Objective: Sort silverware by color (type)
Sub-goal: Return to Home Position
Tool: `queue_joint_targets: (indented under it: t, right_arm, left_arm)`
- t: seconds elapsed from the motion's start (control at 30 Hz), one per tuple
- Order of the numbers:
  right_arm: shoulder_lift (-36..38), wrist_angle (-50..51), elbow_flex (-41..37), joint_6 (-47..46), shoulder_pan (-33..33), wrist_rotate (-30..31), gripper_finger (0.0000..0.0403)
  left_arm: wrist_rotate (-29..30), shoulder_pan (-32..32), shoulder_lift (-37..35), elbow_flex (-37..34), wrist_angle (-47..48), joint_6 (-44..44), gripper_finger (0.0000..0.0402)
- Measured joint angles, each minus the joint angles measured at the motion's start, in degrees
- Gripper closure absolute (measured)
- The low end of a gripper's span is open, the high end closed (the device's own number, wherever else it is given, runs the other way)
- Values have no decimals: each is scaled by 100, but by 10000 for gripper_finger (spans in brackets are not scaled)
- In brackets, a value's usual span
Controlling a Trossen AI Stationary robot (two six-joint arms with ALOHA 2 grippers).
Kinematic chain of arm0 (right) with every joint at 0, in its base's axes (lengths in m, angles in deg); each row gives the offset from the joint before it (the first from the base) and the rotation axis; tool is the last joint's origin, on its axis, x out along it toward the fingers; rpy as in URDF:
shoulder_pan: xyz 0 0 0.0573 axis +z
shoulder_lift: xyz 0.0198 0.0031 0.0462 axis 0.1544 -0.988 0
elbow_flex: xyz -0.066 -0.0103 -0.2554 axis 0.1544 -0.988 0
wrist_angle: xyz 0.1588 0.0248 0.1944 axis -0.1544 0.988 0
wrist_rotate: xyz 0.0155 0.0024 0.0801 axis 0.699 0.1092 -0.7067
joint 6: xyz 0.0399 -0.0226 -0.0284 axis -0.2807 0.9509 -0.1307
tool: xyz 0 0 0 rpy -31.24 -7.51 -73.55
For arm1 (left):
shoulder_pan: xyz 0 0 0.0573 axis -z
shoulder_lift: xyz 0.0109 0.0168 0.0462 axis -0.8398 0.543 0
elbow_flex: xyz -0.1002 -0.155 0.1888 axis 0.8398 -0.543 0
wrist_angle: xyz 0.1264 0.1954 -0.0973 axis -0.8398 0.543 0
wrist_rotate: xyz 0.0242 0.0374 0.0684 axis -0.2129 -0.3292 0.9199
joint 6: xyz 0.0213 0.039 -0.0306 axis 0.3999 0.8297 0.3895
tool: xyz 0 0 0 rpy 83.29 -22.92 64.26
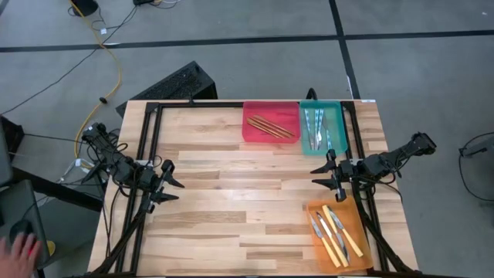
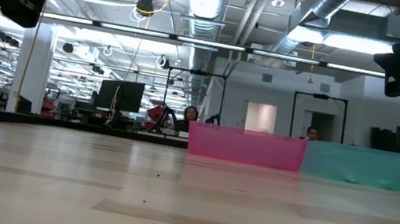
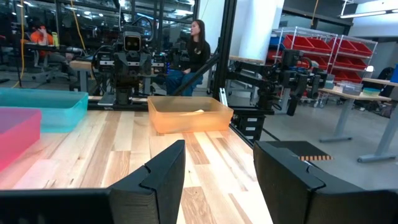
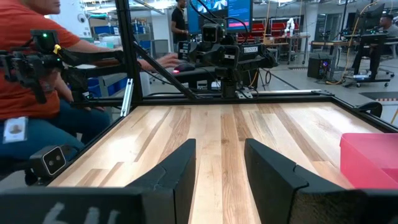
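Note:
The tan wooden sticks [image 1: 270,126] lie in the red tray [image 1: 252,131] at the table's far side. The light-blue-handled pieces [image 1: 316,126] lie in the teal tray [image 1: 337,123] to its right. The yellow-handled knives [image 1: 333,234] lie in the orange tray [image 1: 356,216] at the near right. My left gripper [image 1: 173,185] is open and empty near the table's left edge, fingers pointing right. My right gripper [image 1: 324,174] is open and empty at the right side, between the teal and orange trays, fingers pointing left.
A black frame [image 1: 150,139] runs along the table's left, far and right edges. A person's hand [image 1: 21,247] shows off the table at the near left. People sit in the room beyond. Bare wood [image 1: 239,193] lies between the two grippers.

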Motion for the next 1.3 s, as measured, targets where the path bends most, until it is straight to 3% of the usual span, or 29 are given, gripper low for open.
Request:
queue_joint_targets:
  t: [1.3]
  right_arm:
    - [-2, 0, -1, 0, 0, 2, 243]
  left_arm:
    - [37, 324, 4, 2, 0, 0, 229]
